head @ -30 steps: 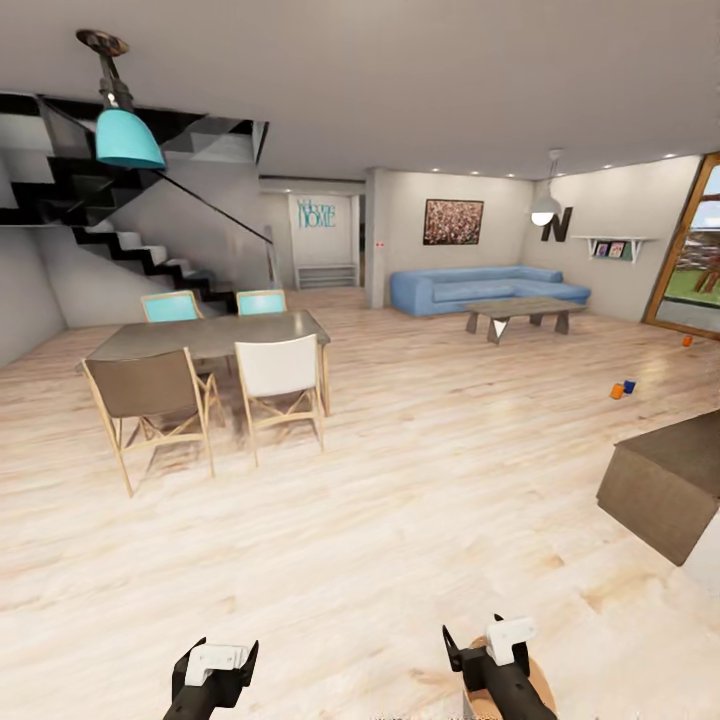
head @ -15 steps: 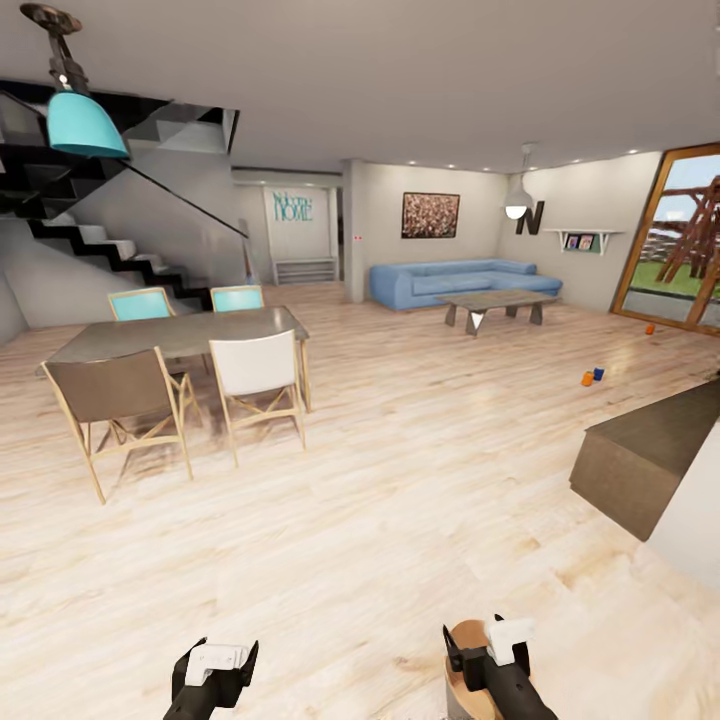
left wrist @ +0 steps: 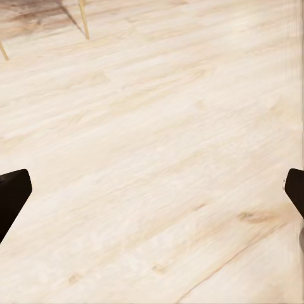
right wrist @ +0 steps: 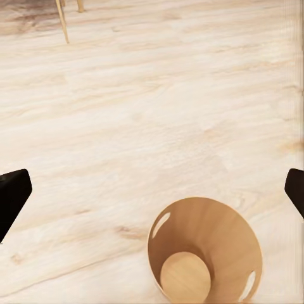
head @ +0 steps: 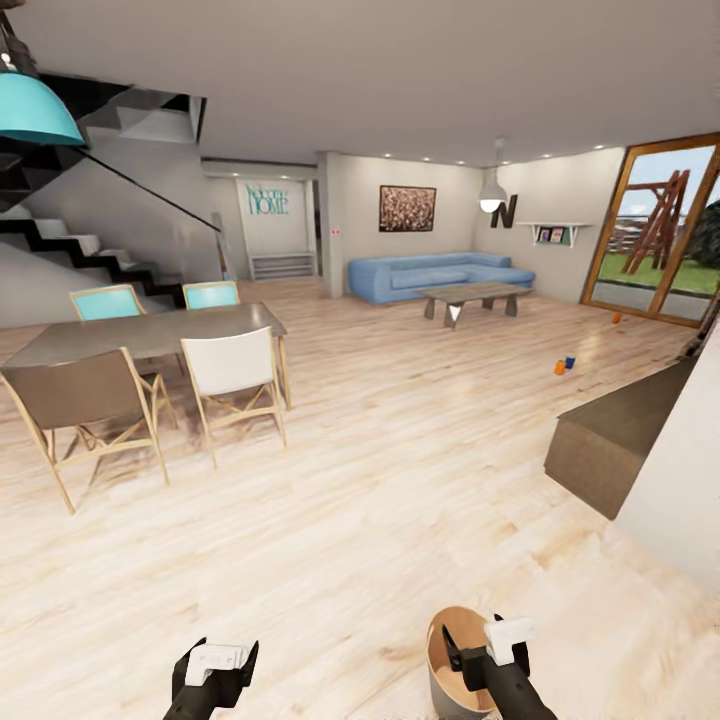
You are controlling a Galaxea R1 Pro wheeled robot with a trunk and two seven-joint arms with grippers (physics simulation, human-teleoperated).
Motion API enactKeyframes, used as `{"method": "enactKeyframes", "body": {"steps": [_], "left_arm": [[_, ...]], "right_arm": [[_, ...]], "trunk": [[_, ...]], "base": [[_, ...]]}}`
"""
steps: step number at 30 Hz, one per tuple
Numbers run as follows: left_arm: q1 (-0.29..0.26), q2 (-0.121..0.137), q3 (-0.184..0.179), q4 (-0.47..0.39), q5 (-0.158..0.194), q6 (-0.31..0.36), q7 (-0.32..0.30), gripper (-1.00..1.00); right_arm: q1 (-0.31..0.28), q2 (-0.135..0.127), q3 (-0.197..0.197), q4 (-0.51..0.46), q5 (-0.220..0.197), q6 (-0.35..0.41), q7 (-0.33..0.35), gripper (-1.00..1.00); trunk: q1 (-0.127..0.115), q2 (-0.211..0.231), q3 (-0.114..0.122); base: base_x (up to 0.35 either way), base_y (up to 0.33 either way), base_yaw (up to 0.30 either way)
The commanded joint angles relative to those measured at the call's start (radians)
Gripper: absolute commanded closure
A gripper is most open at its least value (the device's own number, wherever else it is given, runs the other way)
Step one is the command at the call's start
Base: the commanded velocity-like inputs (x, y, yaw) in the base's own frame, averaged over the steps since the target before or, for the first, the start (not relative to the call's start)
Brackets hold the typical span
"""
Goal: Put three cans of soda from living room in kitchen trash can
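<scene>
Round brown-copper tapered bin (head: 452, 660) bottom centre-right on pale wood floor (head: 400, 480); orange cans (head: 560, 367) mid-right; left gripper (left wrist: 152, 190) and right gripper (right wrist: 152, 190) spread apart, empty.

trash can (right wrist: 206, 253) upright, empty | wood floor (right wrist: 158, 114) | pincer (right wrist: 152, 193) spread wide

The word "HOME" (head: 267, 203) is read in teal letters on the far hallway wall, well ahead of the grippers; the smaller line above it is too blurred. A large dark letter "N" (head: 505, 211) is seen on the wall behind the sofa.
</scene>
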Motion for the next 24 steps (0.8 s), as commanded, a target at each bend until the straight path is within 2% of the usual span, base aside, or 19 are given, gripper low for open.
{"method": "enactKeyframes", "body": {"steps": [1, 10, 24], "left_arm": [[0.0, 0.0, 0.0, 0.0, 0.0, 0.0, 0.0, -1.0], [0.0, 0.0, 0.0, 0.0, 0.0, -0.001, 0.0, -1.0], [0.0, 0.001, -0.003, 0.0, 0.0, -0.001, 0.0, -1.0]], "right_arm": [[0.0, 0.0, 0.0, 0.0, 0.0, 0.0, 0.0, -1.0], [0.0, 0.0, 0.001, 0.0, 0.0, 0.0, 0.0, -1.0], [0.0, 0.0, 0.001, 0.0, 0.0, 0.0, 0.0, -1.0]], "trunk": [[0.0, 0.0, -0.001], [0.0, 0.0, -0.003], [0.0, 0.0, -0.003]], "base": [[0.0, 0.0, -0.125], [0.0, 0.0, -0.084], [0.0, 0.0, -0.222]]}}
